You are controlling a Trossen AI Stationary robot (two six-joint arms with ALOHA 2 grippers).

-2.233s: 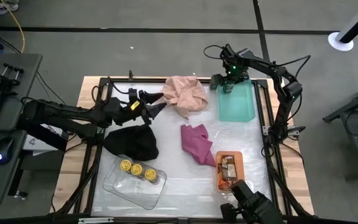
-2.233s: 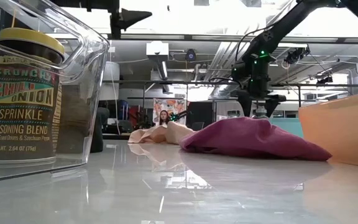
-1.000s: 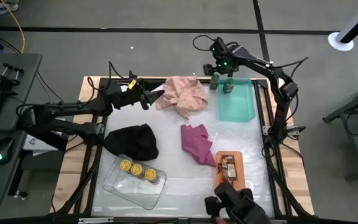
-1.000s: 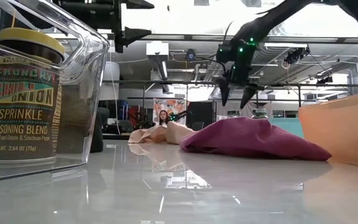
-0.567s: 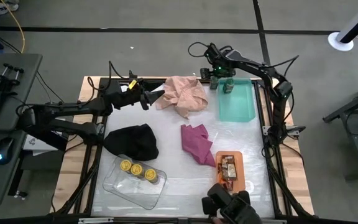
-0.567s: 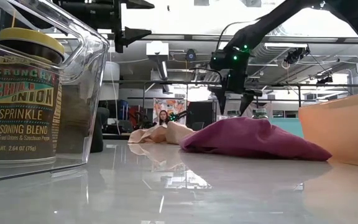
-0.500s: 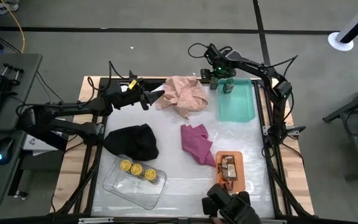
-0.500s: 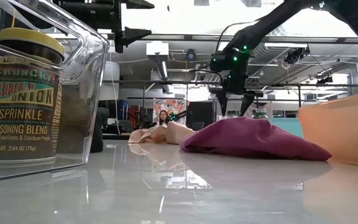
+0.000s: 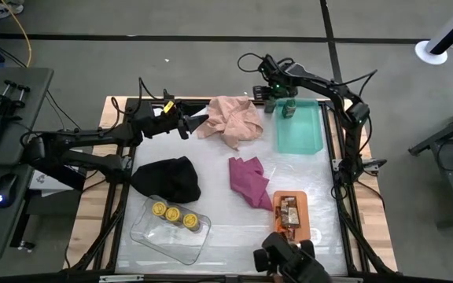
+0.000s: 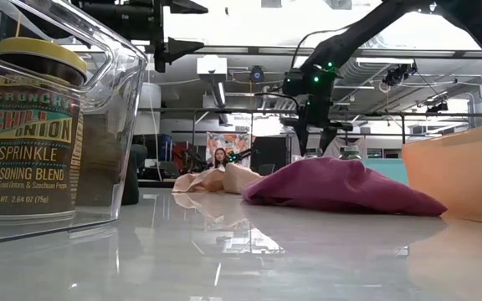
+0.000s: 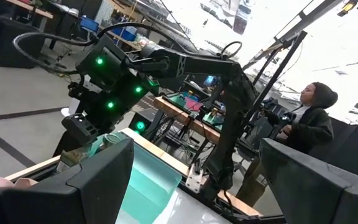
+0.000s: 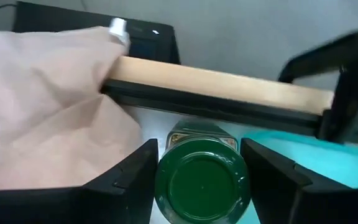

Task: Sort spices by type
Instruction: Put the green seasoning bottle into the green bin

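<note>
A dark-green jar [image 12: 202, 183] stands upright near the table's far edge, between the pink cloth [image 9: 230, 119] and the teal tray [image 9: 301, 134]. My right gripper [image 9: 271, 97] is shut around it from above. A second dark-green jar [image 9: 288, 109] stands in the teal tray's far end. Three yellow-lidded jars [image 9: 173, 213] sit in the clear tray [image 9: 152, 236], and brown packets [image 9: 289, 211] lie in the orange tray [image 9: 278, 228]. My left gripper [image 9: 201, 123] hangs open above the table, left of the pink cloth, holding nothing. My right gripper pinches the dark-green jar between its two fingers, one on each side of the lid's rim [image 12: 161, 186]. The fingers [image 12: 129, 183] come steeply from above, pointing down. The jar stands upright; I cannot see its foot.
A black cloth [image 9: 167, 179] lies left of centre and a magenta cloth [image 9: 248, 181] in the middle. The table's dark frame and wooden far edge [image 12: 229, 81] run just behind the held jar. A person [image 11: 312, 121] stands beyond the table.
My right gripper has moved a little toward the table's left, from above the teal tray's far corner onto the jar beside the pink cloth. Its fingers have narrowed around the jar's lid. The jar has kept its place.
</note>
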